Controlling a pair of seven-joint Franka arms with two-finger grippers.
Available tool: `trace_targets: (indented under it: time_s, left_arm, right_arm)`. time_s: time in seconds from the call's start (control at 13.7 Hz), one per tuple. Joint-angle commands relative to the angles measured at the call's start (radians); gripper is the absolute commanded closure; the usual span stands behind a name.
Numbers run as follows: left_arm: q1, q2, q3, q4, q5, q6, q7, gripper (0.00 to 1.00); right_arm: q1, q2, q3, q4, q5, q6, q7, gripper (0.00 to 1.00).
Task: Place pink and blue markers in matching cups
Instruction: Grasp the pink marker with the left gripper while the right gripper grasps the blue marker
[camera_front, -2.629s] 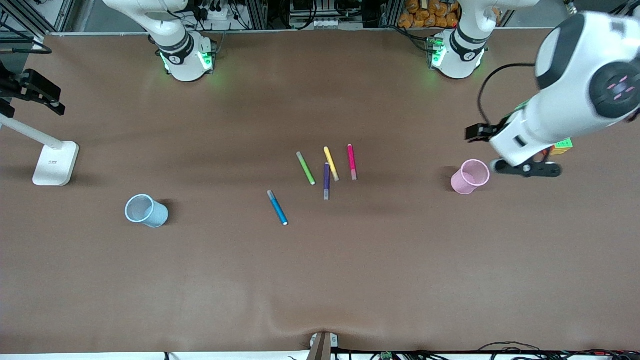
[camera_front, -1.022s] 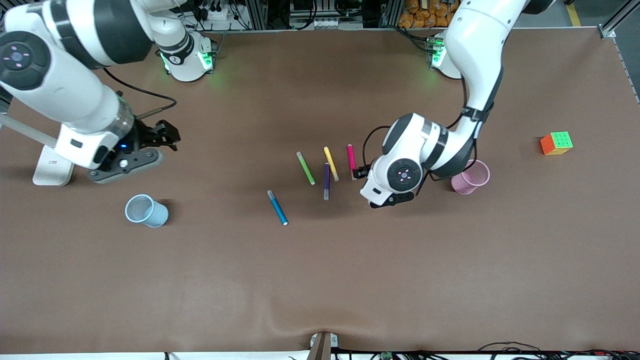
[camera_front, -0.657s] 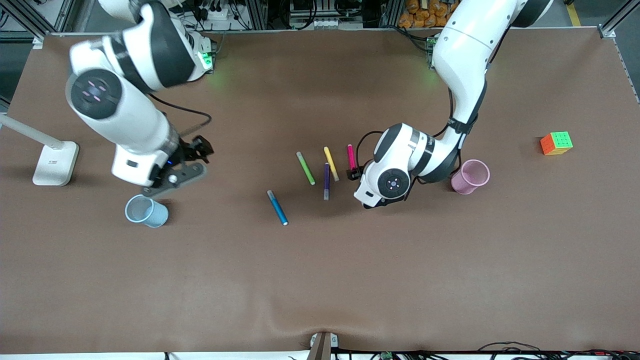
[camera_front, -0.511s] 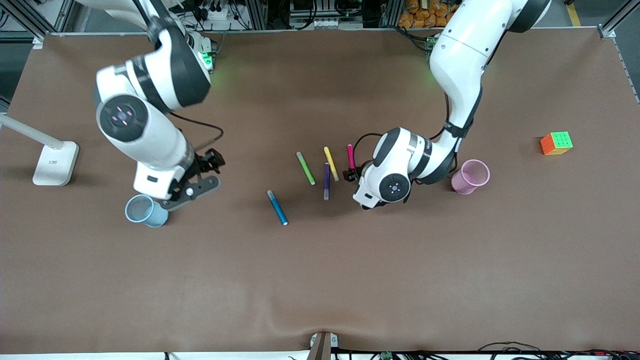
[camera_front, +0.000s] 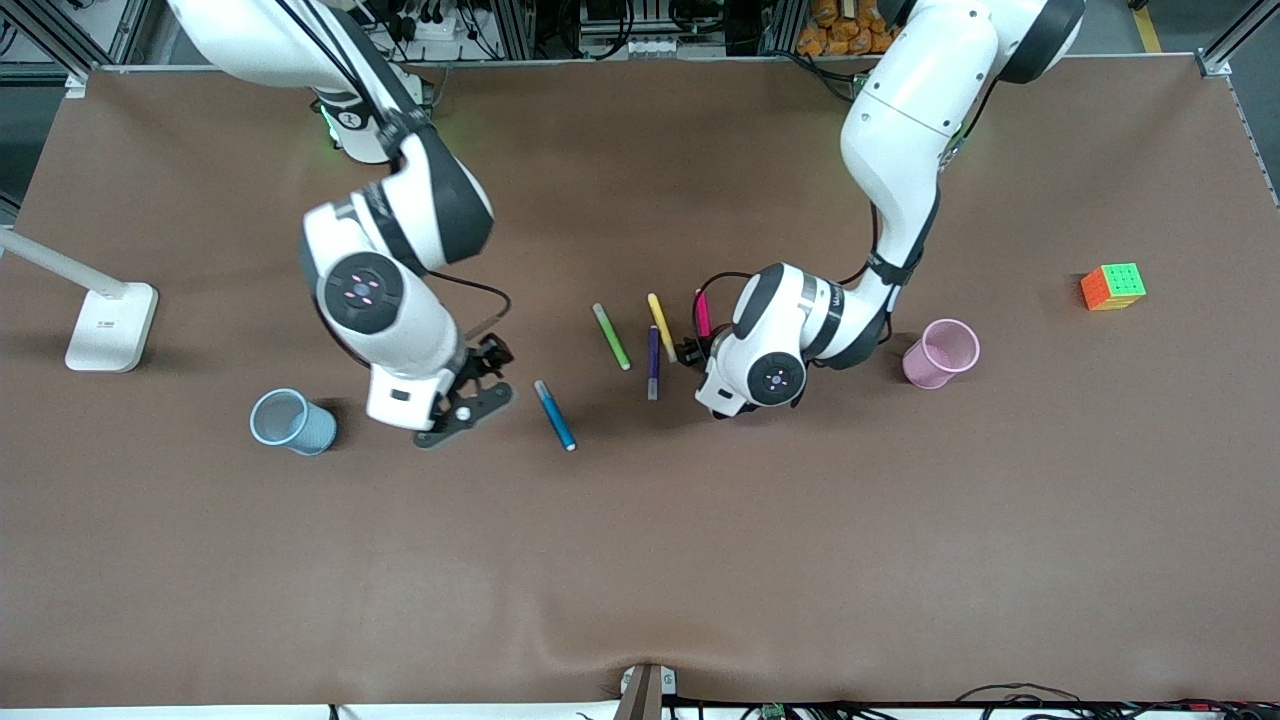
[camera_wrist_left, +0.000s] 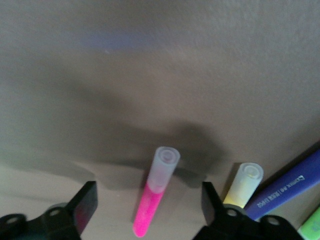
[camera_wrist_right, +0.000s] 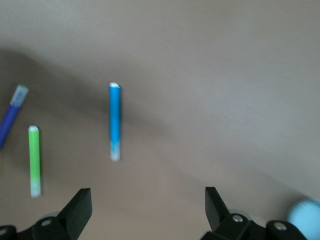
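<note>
The pink marker (camera_front: 702, 313) lies on the brown table beside the yellow and purple ones. My left gripper (camera_front: 693, 350) hovers low over it, open; in the left wrist view the marker (camera_wrist_left: 150, 210) lies between the two fingers (camera_wrist_left: 86, 202), untouched, its greyish cap pointing away. The blue marker (camera_front: 555, 415) lies alone nearer the front camera. My right gripper (camera_front: 492, 356) is open and empty beside it, toward the blue cup (camera_front: 292, 421); the right wrist view shows the blue marker (camera_wrist_right: 115, 120) ahead of the gripper (camera_wrist_right: 146, 207). The pink cup (camera_front: 940, 353) stands toward the left arm's end.
Green (camera_front: 611, 337), yellow (camera_front: 661, 326) and dark purple (camera_front: 653, 362) markers lie close together beside the pink one. A colourful cube (camera_front: 1113, 286) sits near the left arm's end. A white lamp base (camera_front: 110, 325) stands at the right arm's end.
My right arm has swept from the lamp side past the blue cup toward the blue marker. My left gripper has moved from beside the pink cup to over the pink marker.
</note>
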Motion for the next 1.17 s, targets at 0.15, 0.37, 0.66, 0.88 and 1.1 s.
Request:
trace_targets:
  time_s: [0.15,0.37,0.66,0.88,1.1]
  left_arm:
    - [-0.017,0.015,0.01,0.001,-0.006,0.016,-0.018,0.72]
    - [-0.016,0.007,0.008,-0.002,-0.006,0.016,-0.023,1.0]
    - [-0.002,-0.051,0.033,0.001,-0.001,0.001,-0.058,1.0]
    - [0.01,-0.169,0.085,0.012,0.06,-0.109,-0.069,1.0]
    - [0.035,-0.262,0.1,0.009,0.236,-0.122,-0.072,1.0]
  right_arm:
    - [0.039,0.153,-0.007,0.016,0.036,0.173,0.028,0.0]
    - [0.07,0.21,-0.007,0.015,0.035,0.256,0.088,0.0]
    - [0.081,0.258,-0.008,0.013,0.033,0.333,0.103,0.0]
    - [0.085,0.275,-0.008,0.013,0.027,0.342,0.105,0.0]
    - [0.085,0.289,-0.008,0.012,0.021,0.352,0.105,0.11]
